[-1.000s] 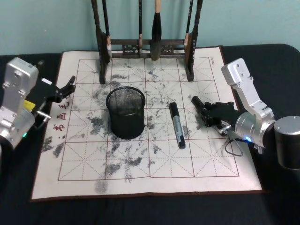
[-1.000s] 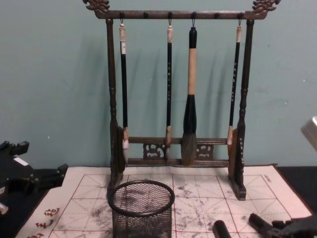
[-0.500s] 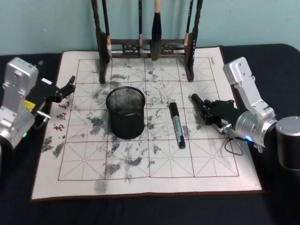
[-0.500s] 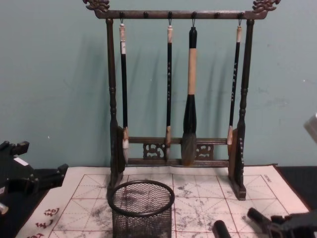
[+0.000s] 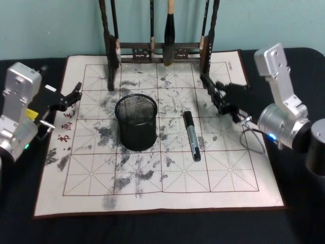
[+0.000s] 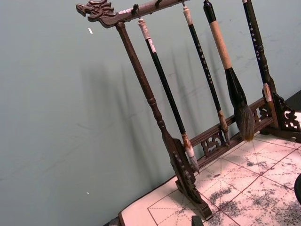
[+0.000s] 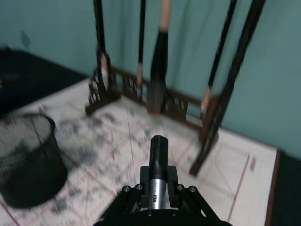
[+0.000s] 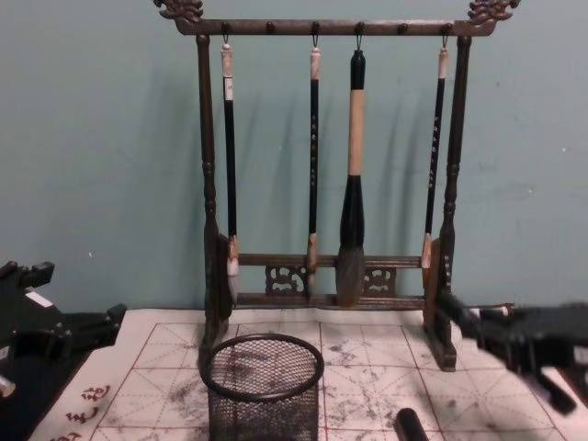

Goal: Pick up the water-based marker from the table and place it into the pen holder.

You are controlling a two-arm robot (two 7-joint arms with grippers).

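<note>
Up and well to the right of the small round black wire-mesh pen holder (image 5: 135,124), and farther back than it, the right gripper (image 5: 219,98) hung above the white red-gridded calligraphy mat (image 5: 167,178). It was close beside the right post of the tall dark wooden brush rack (image 5: 205,66). Its fingers were closed around the silver barrel of a black-capped water-based marker (image 5: 207,84). The marker's long axis ran slantwise, with the cap end sticking out ahead of the fingers toward the rack and leftward. Whether it was level could not be told.

A second marker (image 5: 191,136), black and grey, lay flat on the mat to the right of the holder and apart from it. Its long axis ran near-to-far with the black cap at the far end.

The holder stood upright, mouth open to the top, well inside the mat's edges, with ink-stained mat on every side. The rack stood behind it along the mat's far edge.

To the holder's left, the left gripper (image 5: 76,94) sat at the mat's left edge by the dark table (image 5: 152,229), fingers apart and holding nothing.
</note>
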